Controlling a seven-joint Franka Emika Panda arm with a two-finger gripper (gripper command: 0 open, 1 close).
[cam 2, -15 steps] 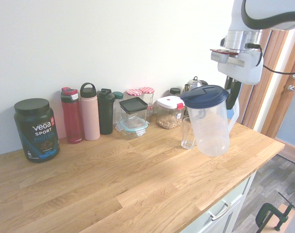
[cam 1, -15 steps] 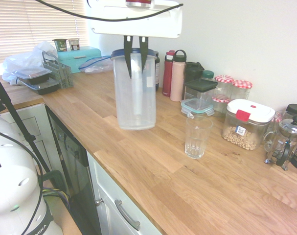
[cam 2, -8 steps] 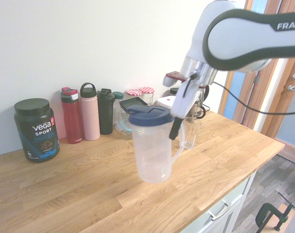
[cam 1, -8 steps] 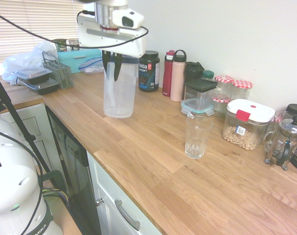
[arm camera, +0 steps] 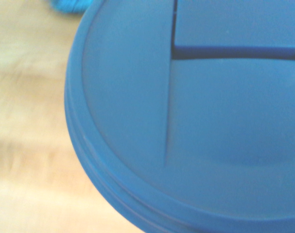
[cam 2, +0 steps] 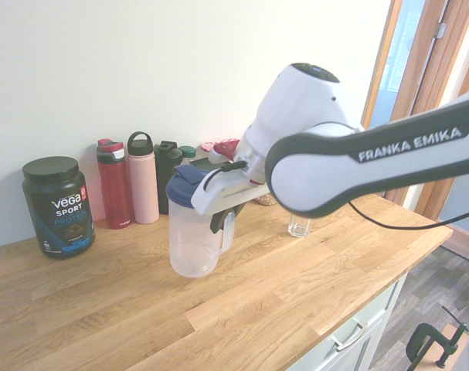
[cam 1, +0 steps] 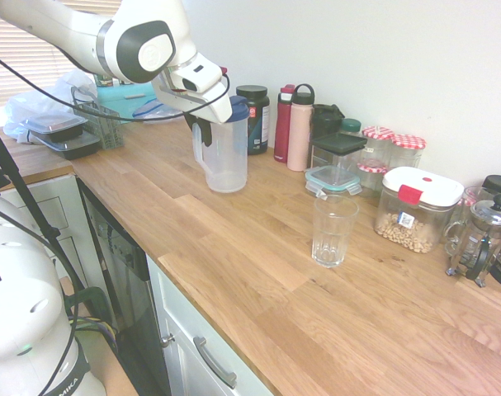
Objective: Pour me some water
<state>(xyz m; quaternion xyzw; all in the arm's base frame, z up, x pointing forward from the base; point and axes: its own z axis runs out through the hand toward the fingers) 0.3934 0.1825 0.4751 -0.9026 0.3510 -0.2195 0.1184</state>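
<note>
Pincer (cam 2: 221, 222) is clenched on the handle of the translucent jug (cam 1: 226, 157); its dark blue lid (arm camera: 200, 116) is closed, and water is hardly seen.

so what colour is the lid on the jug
Dark blue. The lid fills the wrist view, so it shows best there.

Drinking glass (cam 2: 299, 227) mostly behind arm

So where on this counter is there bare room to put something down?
The front strip of the worktop, between the jug and the drinking glass, is bare, as is the near corner beyond the glass. The wall side is crowded: protein tub, bottles, storage jars.
</note>
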